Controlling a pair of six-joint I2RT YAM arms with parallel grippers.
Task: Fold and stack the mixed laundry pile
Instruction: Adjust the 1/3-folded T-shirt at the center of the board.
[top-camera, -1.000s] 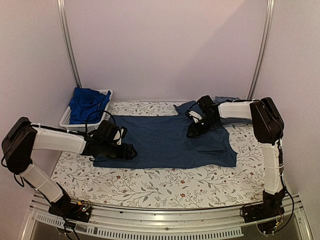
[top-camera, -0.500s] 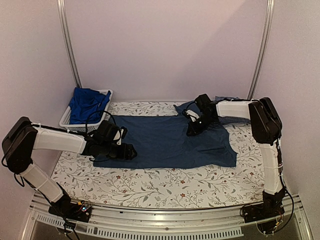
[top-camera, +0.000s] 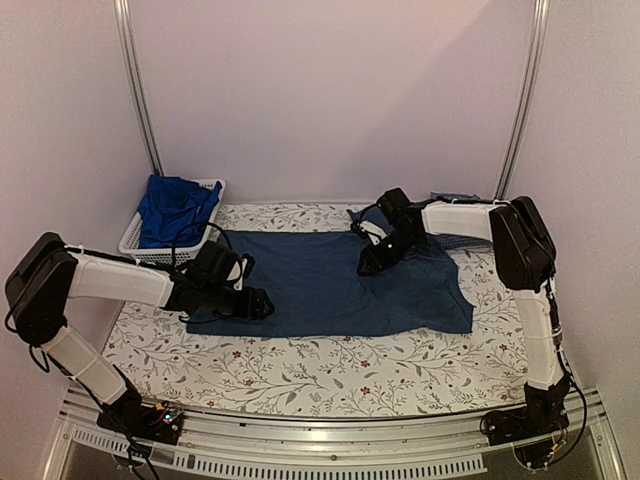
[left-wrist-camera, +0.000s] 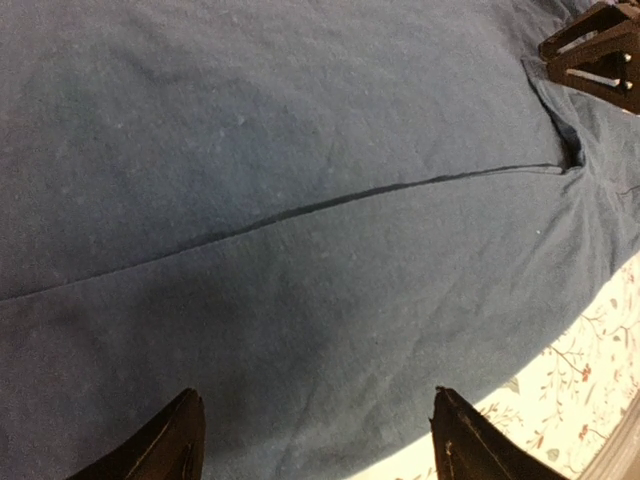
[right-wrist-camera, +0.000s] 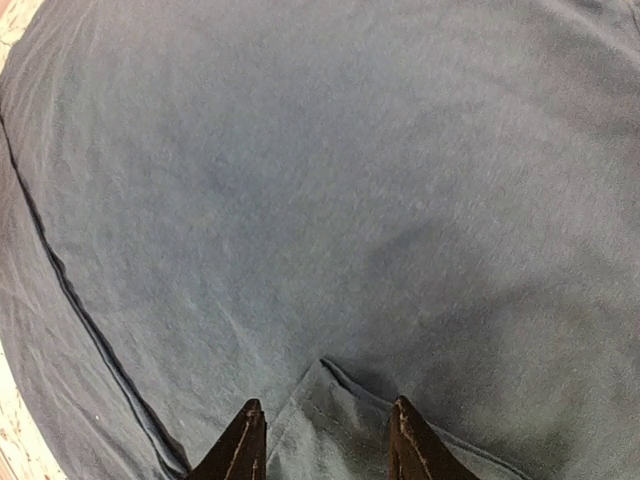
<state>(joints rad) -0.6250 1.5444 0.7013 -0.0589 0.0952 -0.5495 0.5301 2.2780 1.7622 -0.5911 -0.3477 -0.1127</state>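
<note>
Nearest the arm bases, a strip of bare floral bench (top-camera: 330, 375). Just beyond it, spread flat over the middle: dark navy T-shirt (top-camera: 320, 290), near edge straight, with one long crease across the cloth in the left wrist view.

At the shirt's left edge, left end effector (top-camera: 262, 303), low over the fabric and pointing in toward the middle. Fingers (left-wrist-camera: 180, 445) set wide apart, nothing held between them. Only navy cloth below, and a sliver of bench past the shirt's edge.

Farther back and to the right, right end effector (top-camera: 368, 262), down on the far right part of the same shirt, near a sleeve. Fingers (right-wrist-camera: 245, 440) there parted more narrowly, straddling the corner of a hemmed flap. Flap lying loose in the gap, not pinched. Hard to tell whether the tips actually press the cloth. Well apart, the two end effectors, with the body of the shirt between them.

At the far left corner, white mesh basket (top-camera: 133, 240), just beside the shirt's far left corner, with a bright royal-blue garment (top-camera: 175, 210) heaped above its rim. At the far right, behind the right arm, small-checked blue cloth (top-camera: 465, 242), mostly hidden by the arm.
</note>
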